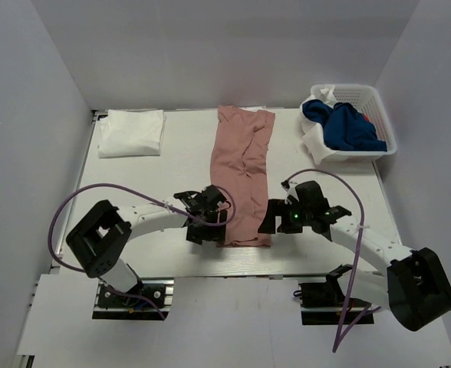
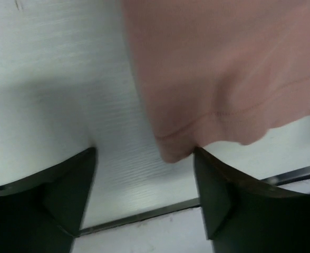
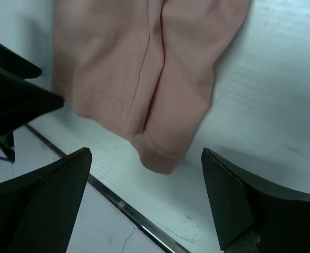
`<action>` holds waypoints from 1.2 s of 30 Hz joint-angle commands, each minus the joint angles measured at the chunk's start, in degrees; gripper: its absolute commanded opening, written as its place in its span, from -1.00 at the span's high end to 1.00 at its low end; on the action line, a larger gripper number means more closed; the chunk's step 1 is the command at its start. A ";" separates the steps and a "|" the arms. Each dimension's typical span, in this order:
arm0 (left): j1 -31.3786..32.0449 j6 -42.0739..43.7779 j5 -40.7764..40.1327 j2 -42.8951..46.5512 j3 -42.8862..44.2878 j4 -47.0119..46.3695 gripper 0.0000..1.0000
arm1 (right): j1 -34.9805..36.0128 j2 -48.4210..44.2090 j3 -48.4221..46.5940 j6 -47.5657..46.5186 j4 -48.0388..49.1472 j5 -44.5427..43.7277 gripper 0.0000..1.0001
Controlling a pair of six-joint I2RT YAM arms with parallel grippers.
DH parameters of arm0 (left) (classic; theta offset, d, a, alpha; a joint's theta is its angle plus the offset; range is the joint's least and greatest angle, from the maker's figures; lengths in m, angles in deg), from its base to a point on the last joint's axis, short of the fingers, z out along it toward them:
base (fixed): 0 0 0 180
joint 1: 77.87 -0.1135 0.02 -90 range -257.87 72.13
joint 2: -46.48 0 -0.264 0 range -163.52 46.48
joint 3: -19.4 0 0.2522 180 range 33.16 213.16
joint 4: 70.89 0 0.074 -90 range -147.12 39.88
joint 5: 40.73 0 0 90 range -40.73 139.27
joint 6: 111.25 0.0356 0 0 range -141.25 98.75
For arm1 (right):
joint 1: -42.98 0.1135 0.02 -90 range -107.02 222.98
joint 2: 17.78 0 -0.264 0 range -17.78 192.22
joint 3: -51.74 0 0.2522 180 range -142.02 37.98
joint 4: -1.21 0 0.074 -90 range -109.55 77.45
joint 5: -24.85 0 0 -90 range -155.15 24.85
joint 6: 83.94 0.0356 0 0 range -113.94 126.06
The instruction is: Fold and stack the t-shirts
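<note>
Looking down on the table [image 1: 172,165], I see the dusty pink t-shirt [image 1: 243,172] lying at its middle as a long strip. My left claw [image 2: 144,153] stands open at the strip's near left corner, and my right claw [image 3: 145,153] stands open at its near right corner. A folded white t-shirt [image 1: 132,132] lies far left. A navy t-shirt [image 1: 348,126] sits in the basket [image 1: 379,107] far right.
</note>
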 commanded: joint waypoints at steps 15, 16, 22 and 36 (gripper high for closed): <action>0.47 1.81 13.13 -6.08 -3.33 -7.23 0.70 | 3.54 6.68 7.69 6.25 4.23 0.04 0.62; 0.99 1.81 13.13 -6.61 -3.33 -6.53 0.82 | 3.63 7.20 7.69 6.34 4.06 0.11 0.80; 2.22 0.76 14.27 -1.79 -3.94 -2.22 1.00 | 4.59 2.74 8.05 6.43 -2.58 2.39 1.00; 6.18 -0.13 14.29 5.26 1.67 4.02 1.00 | 9.87 -13.02 5.06 9.77 -9.23 1.96 1.00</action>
